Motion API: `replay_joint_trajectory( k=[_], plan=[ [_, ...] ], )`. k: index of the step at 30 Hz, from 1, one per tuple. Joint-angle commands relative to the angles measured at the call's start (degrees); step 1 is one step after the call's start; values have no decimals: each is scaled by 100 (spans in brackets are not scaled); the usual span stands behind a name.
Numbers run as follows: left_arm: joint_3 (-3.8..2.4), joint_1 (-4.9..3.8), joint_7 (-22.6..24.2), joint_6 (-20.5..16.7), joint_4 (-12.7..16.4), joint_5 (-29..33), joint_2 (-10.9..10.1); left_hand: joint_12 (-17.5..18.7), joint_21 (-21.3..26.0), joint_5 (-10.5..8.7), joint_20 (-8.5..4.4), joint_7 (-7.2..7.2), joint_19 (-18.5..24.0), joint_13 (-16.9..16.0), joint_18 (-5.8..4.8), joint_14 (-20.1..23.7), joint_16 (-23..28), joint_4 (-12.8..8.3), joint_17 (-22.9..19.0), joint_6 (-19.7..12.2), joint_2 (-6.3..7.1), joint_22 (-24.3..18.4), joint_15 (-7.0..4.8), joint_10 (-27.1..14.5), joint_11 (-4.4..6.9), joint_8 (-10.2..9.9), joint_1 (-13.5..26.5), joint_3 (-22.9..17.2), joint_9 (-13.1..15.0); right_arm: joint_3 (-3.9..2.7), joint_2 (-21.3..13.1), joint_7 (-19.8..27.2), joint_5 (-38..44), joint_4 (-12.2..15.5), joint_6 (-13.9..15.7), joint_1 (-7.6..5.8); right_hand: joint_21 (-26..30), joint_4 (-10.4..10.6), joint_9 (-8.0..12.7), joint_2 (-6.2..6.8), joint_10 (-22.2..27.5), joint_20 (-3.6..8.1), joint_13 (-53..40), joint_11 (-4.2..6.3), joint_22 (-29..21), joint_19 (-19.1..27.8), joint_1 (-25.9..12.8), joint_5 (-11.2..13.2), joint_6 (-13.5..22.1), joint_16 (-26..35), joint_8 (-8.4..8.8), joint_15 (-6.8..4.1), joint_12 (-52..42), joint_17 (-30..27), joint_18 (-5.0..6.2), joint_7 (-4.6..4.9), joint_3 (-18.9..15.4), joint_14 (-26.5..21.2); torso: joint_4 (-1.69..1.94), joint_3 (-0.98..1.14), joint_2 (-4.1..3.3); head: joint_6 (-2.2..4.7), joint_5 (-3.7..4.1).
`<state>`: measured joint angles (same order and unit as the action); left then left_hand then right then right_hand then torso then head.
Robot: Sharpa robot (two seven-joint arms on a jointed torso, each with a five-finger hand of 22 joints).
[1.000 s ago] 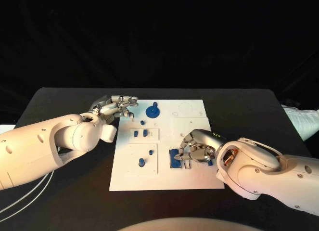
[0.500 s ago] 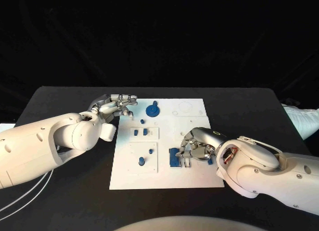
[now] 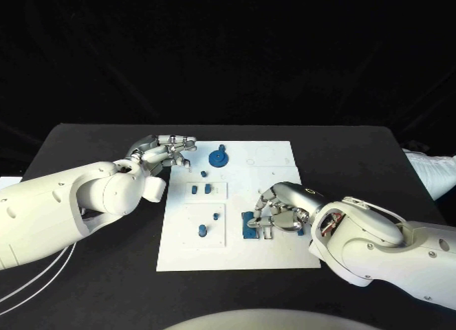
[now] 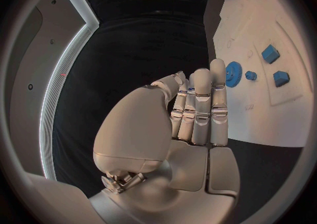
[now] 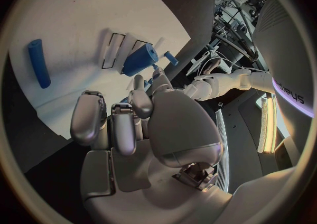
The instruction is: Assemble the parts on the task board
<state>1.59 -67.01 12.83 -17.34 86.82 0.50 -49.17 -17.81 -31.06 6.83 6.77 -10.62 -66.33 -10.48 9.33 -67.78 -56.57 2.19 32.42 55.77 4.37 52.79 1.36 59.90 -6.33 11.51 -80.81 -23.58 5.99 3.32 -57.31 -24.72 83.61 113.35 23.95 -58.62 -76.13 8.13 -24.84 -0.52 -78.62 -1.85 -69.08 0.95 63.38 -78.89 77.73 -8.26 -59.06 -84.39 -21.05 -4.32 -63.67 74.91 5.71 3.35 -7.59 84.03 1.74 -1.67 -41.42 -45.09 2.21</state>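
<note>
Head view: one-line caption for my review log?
Right hand over a blue part on the task board; left hand at its far-left corner.

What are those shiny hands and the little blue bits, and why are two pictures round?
It is a robot with two white arms and silver hands. One picture looks down from its head; the round ones come from cameras at its wrists. On the black table lies a white task board with small blue parts, such as a blue gear. The left hand rests at the board's edge, holding nothing. The right hand curls over a long blue part; whether it grips anything is unclear.
</note>
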Motion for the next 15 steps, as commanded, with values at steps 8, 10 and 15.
replay_joint_trajectory(
  k=[8,10,15],
  plan=[
    [-3,1,13,128,8,-34,5,-24,21,39,41,-10,-10,-6,110,36,40,-10,-6,-49,-54,-8,14,-40,0,32,-15,18,1,1,12,188,198,1,-436,21,-37,-76,-44,-27,-72,34,-97,12,12,-11,112,261,-37,-38,-53,-44,-47,657,-61,-13,-20,437,-3,-2,0,-2,23],
    [-3,1,10,136,9,-34,7,-24,21,39,41,-10,-10,-6,110,36,40,-10,-6,-49,-54,-8,14,-40,0,32,-15,18,1,1,25,130,280,-1,-442,30,-44,-102,-57,-47,-89,37,-122,19,27,-18,150,280,-48,-43,-67,-48,-77,666,-63,-22,-10,438,7,-3,-4,-2,26],
    [-3,1,6,139,8,-34,4,-24,21,39,41,-10,-10,-6,110,36,40,-10,-6,-49,-54,-8,14,-40,0,32,-15,18,1,1,83,-68,505,-30,-418,48,-60,-153,-81,-120,-125,47,-170,39,57,-32,235,302,-75,-62,-95,-63,-134,696,-67,-46,30,444,2,-5,-1,-5,20]
  ],
)
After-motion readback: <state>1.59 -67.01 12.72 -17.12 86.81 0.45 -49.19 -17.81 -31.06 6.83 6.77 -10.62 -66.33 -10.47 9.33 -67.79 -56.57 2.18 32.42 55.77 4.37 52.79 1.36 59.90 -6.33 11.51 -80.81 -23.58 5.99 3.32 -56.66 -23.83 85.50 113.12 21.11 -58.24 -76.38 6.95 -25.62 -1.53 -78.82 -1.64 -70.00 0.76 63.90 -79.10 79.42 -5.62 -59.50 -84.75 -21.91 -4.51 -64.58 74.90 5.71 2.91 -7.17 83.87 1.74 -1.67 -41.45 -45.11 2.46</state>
